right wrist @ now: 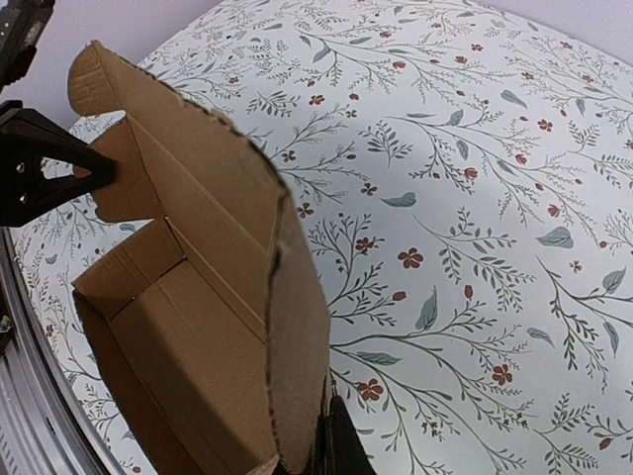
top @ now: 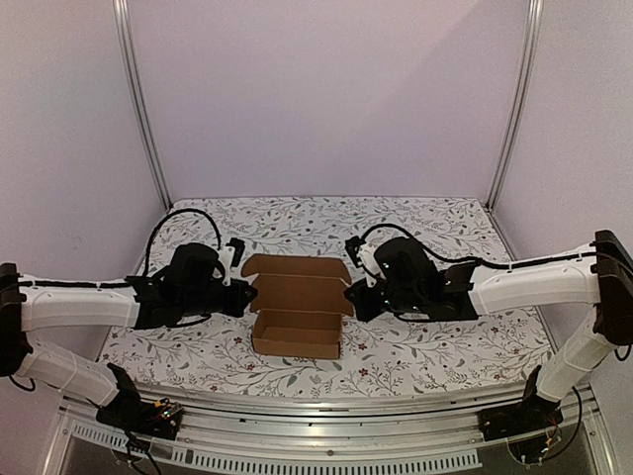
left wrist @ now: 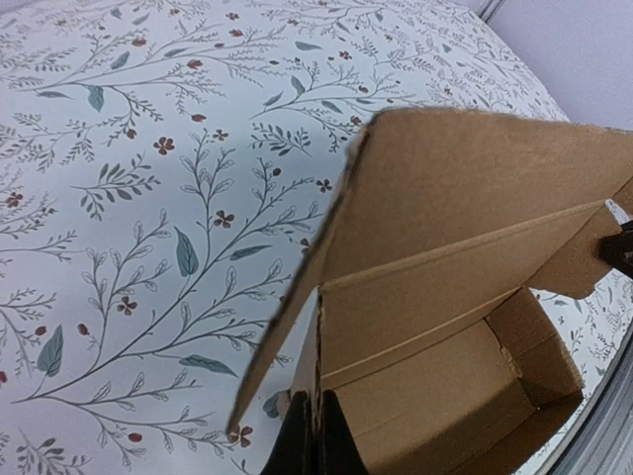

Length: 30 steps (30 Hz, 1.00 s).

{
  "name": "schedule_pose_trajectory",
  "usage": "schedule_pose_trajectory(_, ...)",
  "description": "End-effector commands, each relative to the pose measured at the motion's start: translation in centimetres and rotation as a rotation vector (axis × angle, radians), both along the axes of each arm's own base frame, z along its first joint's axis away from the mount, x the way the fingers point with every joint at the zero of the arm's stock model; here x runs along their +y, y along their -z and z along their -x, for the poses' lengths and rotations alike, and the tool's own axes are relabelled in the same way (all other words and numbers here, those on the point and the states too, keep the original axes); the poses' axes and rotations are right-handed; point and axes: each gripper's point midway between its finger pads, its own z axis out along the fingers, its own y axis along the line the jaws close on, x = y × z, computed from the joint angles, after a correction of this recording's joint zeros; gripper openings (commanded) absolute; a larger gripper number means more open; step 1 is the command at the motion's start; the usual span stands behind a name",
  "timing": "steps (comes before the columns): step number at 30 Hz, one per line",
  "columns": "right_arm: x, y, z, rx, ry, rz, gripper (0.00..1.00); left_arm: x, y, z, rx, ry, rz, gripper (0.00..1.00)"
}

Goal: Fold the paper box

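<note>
The paper box is plain brown cardboard lying mid-table, its tray formed and its lid standing open toward the back. My left gripper is at the box's left end, and in the left wrist view it is shut on the lid's left side flap. My right gripper is at the right end. In the right wrist view it is shut at the base of the right side flap. The box interior shows empty.
The table is covered by a white floral cloth. A metal rail runs along the near edge between the arm bases. White walls and two upright metal posts close the back.
</note>
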Motion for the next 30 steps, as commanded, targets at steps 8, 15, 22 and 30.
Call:
schedule_pose_trajectory(8,0.9,-1.8,-0.3,-0.055,0.275,0.011,0.00,-1.2,-1.7,1.0,-0.026,-0.058,-0.077,0.00)
schedule_pose_trajectory(15,1.5,-0.5,0.1,-0.052,0.338,0.022,0.00,-1.0,-1.3,1.4,-0.004,-0.132,-0.056,0.00)
schedule_pose_trajectory(22,1.8,0.8,0.3,-0.033,0.366,0.041,0.00,-1.2,-0.7,1.7,0.018,-0.189,-0.046,0.00)
schedule_pose_trajectory(30,2.5,1.1,0.9,-0.018,0.380,0.029,0.00,-2.0,0.1,2.1,0.039,-0.200,-0.075,0.00)
